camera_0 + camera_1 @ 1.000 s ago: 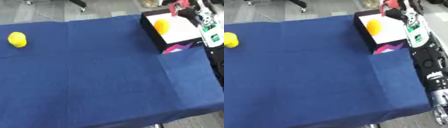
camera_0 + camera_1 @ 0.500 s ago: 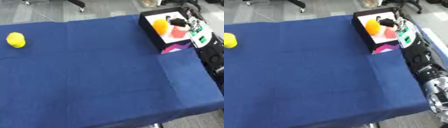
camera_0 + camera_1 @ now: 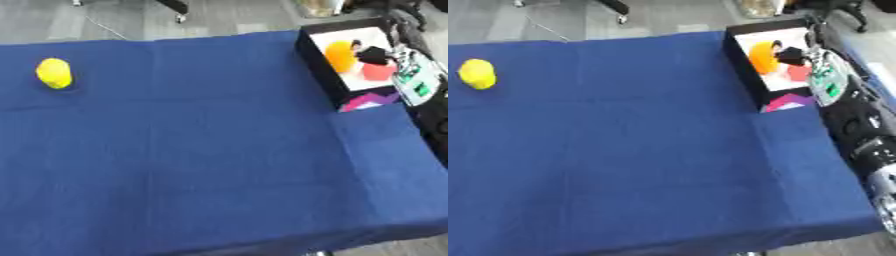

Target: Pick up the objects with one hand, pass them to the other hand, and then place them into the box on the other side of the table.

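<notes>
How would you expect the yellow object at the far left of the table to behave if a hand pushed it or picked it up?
The yellow object looks rounded and a little longer than wide, so a push would probably make it roll or wobble across the blue cloth. Its surface looks smooth, so it might slip in curled fingers. It stands alone on the cloth, so nothing nearby would stop it rolling.

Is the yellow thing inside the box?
No, the yellow thing lies on the blue cloth at the far left, away from the box.
</notes>
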You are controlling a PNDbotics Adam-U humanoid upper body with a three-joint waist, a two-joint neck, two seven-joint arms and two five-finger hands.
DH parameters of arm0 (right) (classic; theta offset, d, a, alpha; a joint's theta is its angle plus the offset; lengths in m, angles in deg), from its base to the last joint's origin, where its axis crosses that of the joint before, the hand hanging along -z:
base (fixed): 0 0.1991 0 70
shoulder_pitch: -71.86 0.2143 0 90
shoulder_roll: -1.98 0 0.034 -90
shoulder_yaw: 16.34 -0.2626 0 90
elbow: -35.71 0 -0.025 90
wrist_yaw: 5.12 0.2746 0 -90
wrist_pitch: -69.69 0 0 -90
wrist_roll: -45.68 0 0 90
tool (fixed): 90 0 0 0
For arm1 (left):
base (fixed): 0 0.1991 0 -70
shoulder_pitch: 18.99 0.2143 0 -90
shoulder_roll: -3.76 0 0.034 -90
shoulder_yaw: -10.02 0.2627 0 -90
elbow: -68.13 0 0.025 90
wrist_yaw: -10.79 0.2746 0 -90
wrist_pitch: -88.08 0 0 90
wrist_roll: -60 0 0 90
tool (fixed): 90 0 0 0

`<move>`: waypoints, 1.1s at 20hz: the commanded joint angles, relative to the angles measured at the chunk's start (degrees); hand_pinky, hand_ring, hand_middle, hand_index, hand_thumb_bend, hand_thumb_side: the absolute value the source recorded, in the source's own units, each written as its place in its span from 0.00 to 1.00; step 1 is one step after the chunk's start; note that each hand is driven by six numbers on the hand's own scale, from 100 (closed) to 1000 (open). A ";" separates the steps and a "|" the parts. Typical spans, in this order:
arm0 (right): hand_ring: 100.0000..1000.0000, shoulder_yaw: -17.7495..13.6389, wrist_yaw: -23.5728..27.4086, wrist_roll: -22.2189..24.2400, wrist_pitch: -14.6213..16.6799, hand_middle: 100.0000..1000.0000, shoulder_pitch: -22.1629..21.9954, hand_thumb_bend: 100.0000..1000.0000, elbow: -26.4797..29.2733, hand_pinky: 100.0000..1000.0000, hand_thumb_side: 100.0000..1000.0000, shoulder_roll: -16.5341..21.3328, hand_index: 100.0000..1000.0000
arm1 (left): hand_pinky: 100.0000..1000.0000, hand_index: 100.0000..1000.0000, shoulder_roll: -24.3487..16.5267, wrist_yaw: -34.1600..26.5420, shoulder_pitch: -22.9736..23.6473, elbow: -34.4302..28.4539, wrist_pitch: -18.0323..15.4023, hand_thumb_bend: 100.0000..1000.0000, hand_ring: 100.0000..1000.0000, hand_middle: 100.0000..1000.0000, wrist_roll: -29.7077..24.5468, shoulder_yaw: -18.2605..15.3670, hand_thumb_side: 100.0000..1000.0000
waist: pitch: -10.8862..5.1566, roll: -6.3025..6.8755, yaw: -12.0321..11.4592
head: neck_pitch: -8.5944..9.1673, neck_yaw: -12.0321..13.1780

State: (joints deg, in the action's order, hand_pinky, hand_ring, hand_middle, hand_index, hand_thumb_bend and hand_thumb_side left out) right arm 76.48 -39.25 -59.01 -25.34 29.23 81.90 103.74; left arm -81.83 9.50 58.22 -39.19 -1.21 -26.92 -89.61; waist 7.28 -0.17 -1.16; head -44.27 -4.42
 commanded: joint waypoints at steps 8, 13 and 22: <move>0.86 -0.84 8.27 -6.33 10.58 0.83 -14.09 0.04 31.22 0.89 0.25 3.36 0.97 | 0.82 0.82 -11.41 13.79 -8.63 9.10 3.55 0.51 0.74 0.74 -0.57 -0.14 0.66 | -0.96 -0.24 2.96 | 0.15 12.21; 0.83 -1.39 10.68 -3.10 8.59 0.80 -22.20 0.01 50.71 0.88 0.23 0.91 0.96 | 0.83 0.86 -17.84 26.87 -14.96 21.08 7.07 0.55 0.75 0.76 -5.36 2.23 0.64 | -1.20 -0.23 5.30 | 0.15 16.36; 0.82 1.60 8.24 2.95 11.17 0.79 -26.64 0.00 62.81 0.88 0.21 -2.13 0.97 | 0.84 0.89 -23.49 51.21 -28.96 47.92 6.33 0.63 0.78 0.79 -13.62 8.09 0.50 | -1.28 -0.31 8.15 | 0.15 21.80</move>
State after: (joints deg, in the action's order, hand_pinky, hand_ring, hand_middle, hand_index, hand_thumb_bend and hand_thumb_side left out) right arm 78.14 -30.63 -56.75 -14.57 2.06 142.59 101.00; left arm -102.84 57.34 30.62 6.17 5.47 -39.74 -81.94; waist 7.12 -0.49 7.12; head -44.25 16.60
